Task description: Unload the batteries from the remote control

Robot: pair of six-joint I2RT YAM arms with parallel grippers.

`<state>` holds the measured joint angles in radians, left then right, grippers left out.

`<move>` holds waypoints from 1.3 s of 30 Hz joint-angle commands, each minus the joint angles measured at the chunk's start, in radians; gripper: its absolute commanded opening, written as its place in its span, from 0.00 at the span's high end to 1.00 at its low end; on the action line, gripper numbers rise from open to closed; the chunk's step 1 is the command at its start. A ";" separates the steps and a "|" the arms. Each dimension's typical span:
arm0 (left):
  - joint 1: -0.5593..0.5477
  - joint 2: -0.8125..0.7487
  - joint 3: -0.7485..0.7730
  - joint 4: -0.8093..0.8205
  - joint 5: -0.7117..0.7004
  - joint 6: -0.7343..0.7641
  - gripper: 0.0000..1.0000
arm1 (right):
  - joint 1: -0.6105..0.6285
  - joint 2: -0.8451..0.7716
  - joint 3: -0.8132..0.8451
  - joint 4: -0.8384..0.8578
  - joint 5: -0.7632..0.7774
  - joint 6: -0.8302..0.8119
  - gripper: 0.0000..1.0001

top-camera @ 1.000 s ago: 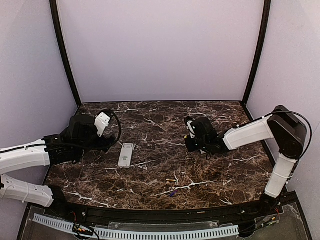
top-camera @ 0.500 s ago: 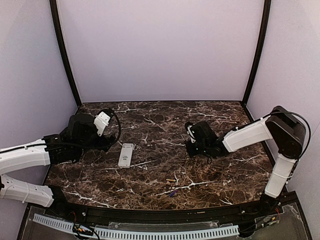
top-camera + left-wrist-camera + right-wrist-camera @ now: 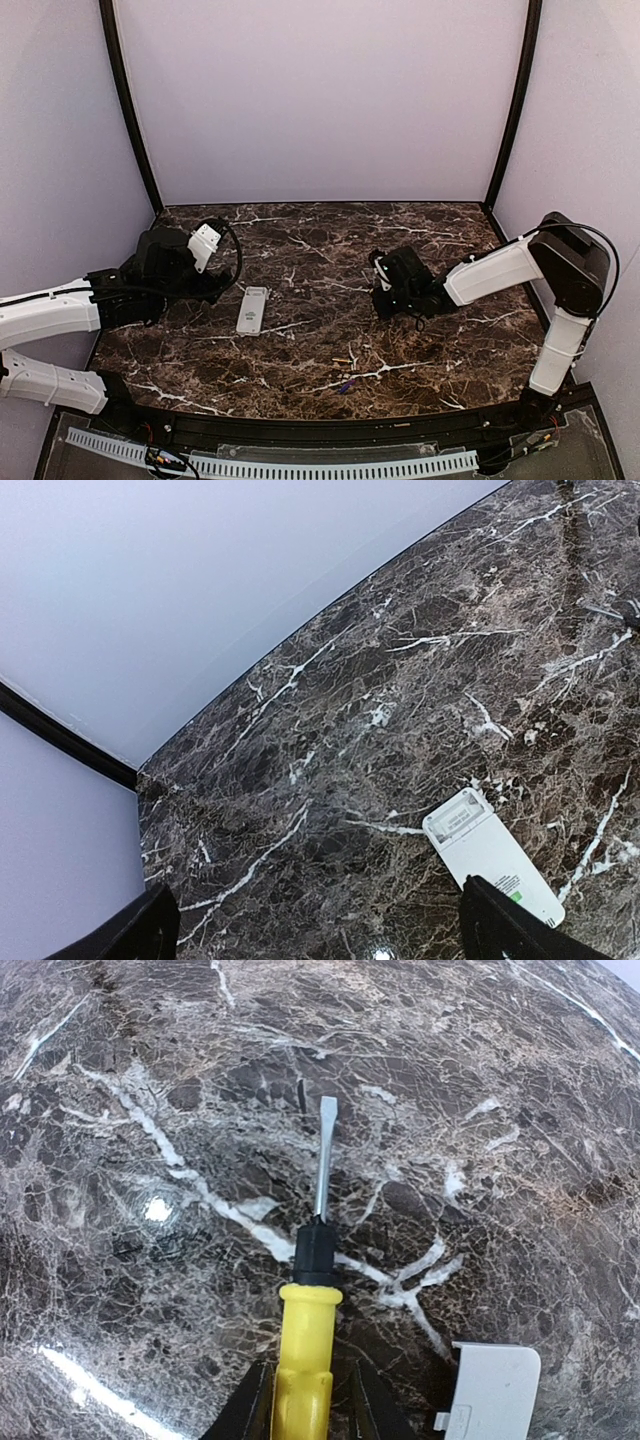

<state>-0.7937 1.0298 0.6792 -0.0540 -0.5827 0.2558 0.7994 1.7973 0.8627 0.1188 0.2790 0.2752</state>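
We are holding our left gripper (image 3: 318, 930) wide open just left of the remote control (image 3: 252, 310), lying lengthwise near-to-far, while the batteries (image 3: 346, 385) are lying loose toward the front and our right gripper (image 3: 303, 1400) is releasing the yellow screwdriver (image 3: 305, 1330).

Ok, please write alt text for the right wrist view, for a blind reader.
The right claw is open around a yellow-handled flat screwdriver, its blade pointing away over a dark marble table. A small white cover lies at lower right.

Glossy marble-look table (image 3: 300, 240), smooth white plastic remote control (image 3: 252, 309), screwdriver (image 3: 310, 1300) with yellow plastic handle, metal shaft
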 commanded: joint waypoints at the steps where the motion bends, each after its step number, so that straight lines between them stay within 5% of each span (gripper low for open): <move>1: 0.007 -0.024 -0.020 0.002 0.010 0.006 0.02 | 0.009 -0.012 0.017 -0.020 -0.028 0.013 0.74; 13: 0.015 -0.034 -0.029 0.014 0.010 0.010 0.02 | -0.004 -0.151 0.050 -0.076 0.005 -0.033 0.65; 20: 0.023 -0.039 -0.034 0.021 0.007 0.011 0.02 | -0.052 -0.266 0.040 -0.106 0.012 -0.052 0.29; 28: 0.041 -0.042 -0.042 0.042 0.002 0.009 0.02 | -0.146 -0.383 -0.005 -0.113 -0.014 -0.075 0.03; 39: 0.084 -0.028 -0.077 0.145 -0.142 -0.038 0.01 | -0.306 -0.515 -0.069 -0.102 -0.043 -0.135 0.01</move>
<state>-0.7227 1.0126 0.6212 0.0410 -0.6510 0.2550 0.5430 1.3277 0.8200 0.0105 0.2504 0.1654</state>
